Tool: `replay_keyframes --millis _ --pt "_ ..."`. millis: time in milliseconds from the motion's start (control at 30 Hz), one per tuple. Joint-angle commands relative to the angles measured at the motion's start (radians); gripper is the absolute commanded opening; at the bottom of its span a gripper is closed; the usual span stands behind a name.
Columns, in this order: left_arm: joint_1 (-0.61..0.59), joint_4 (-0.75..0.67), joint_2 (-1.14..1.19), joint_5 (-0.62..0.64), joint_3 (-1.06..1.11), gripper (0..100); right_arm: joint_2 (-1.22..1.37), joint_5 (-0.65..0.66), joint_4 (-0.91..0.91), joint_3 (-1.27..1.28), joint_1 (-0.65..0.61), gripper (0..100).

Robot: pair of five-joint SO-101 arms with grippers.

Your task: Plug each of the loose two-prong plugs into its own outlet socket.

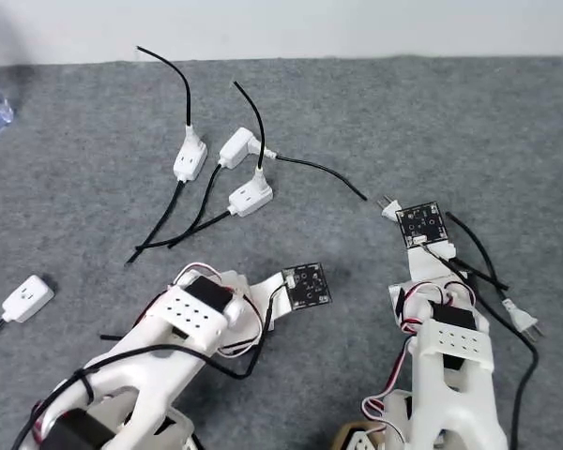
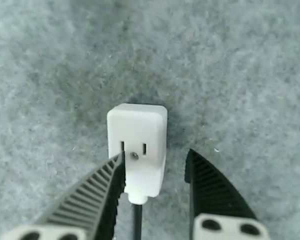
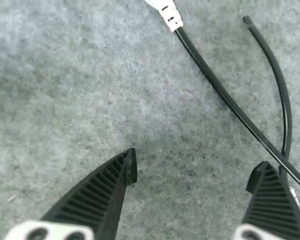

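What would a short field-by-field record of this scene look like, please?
Surface: grey carpet
Left pincer: open, fingers either side of an empty outlet socket
Right pincer: open, empty, above carpet near black cables
First loose plug: just ahead of the right arm
Second loose plug: beside the right arm, on its outer side
Far sockets: three, each seemingly with a plug in
Spare socket: left of the left arm, slots empty

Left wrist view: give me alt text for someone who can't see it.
A white socket lies face up on grey carpet, its black cord running toward the camera. The left gripper's ribbed black fingers stand open at its cord end, one on each side.
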Motion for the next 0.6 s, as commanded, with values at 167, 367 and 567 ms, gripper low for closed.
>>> replay_keyframes --millis 167,367,567 --pt "-0.072 0.144 0.308 -0.031 -0.237 19 -0.015 0.011 -0.008 -0.031 -0.012 35.0" --pt "-0.117 0.114 0.305 -0.061 -0.248 17 -0.015 0.011 -0.008 -0.031 -0.012 35.0" --pt "-0.221 0.020 0.293 -0.094 -0.254 17 -0.015 0.011 -0.008 -0.031 -0.012 35.0"
